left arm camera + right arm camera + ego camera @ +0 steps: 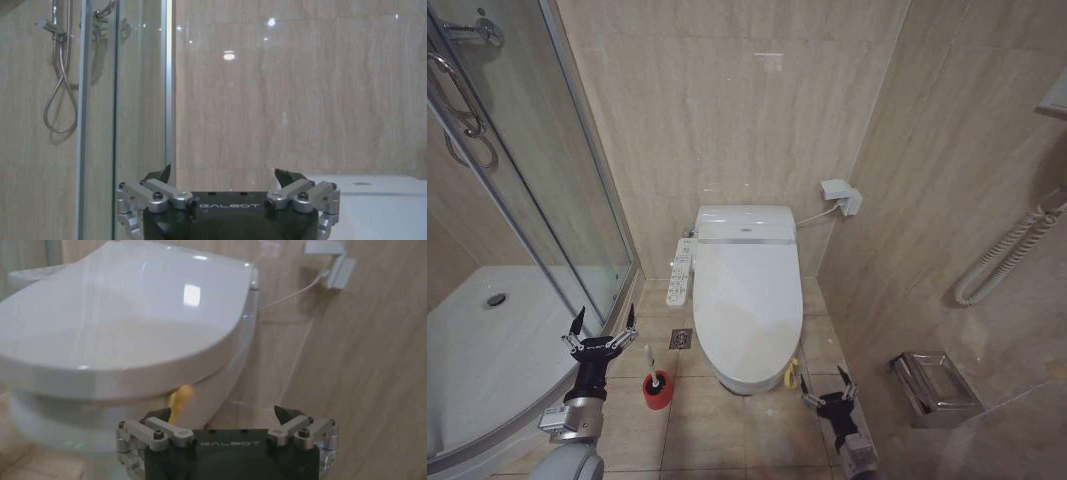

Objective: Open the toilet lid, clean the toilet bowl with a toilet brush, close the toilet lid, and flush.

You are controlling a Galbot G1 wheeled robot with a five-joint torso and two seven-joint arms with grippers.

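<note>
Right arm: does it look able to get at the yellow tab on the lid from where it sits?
Probably yes. The right end effector is open, just beside the yellow tab at the closed toilet lid's front edge, with nothing between them.

This is a bathroom. A white toilet with its lid down stands against a wall of shiny tan tiles. Left of the toilet is a glass shower with a white floor tray and a metal hose. A small red brush holder sits just beside the toilet.
</note>
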